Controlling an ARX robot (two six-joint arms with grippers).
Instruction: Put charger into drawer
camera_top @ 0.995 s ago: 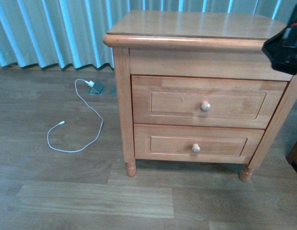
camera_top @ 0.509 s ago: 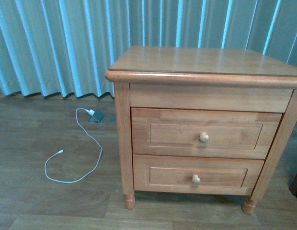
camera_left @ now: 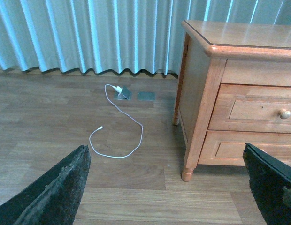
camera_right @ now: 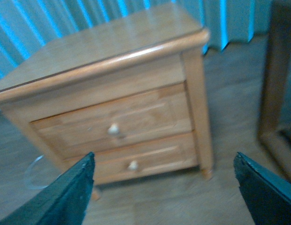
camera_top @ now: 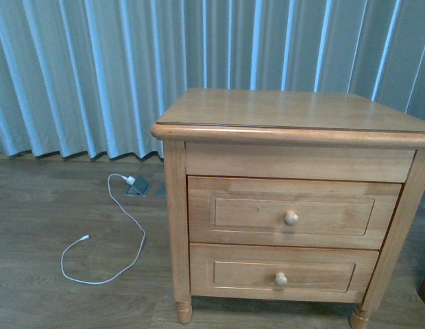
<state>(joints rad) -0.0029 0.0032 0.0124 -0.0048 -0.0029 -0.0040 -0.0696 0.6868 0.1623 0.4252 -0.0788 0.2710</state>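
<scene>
My left gripper (camera_left: 166, 187) is hanging released, fingers (camera_left: 56, 187) spread wide over bare wood floor (camera_left: 126, 197). My right gripper (camera_right: 164, 192) is also hanging released, fingers (camera_right: 65, 194) wide apart, nothing between them; that view is blurred. Neither arm is showing in the front view.

Near and right, the nightstand (camera_top: 288, 205) is standing on the floor, rounded top edge overhanging the front. The lower drawer (camera_top: 281, 274) is sitting flush and closed. Above it the drawer (camera_top: 291, 212) is also sitting closed, its knob (camera_top: 291, 218) sticking out at centre. The nightstand top is lying bare and the charger is sitting plugged in at the floor socket near the curtain.

Left of the nightstand, open floor is running out to the curtain (camera_top: 82, 68). A long white cable (camera_top: 123, 233) is looping across that floor, well apart from the nightstand leg, its plug (camera_top: 132, 180) lying farther back at a grey floor socket (camera_top: 138, 186) near the curtain hem.
</scene>
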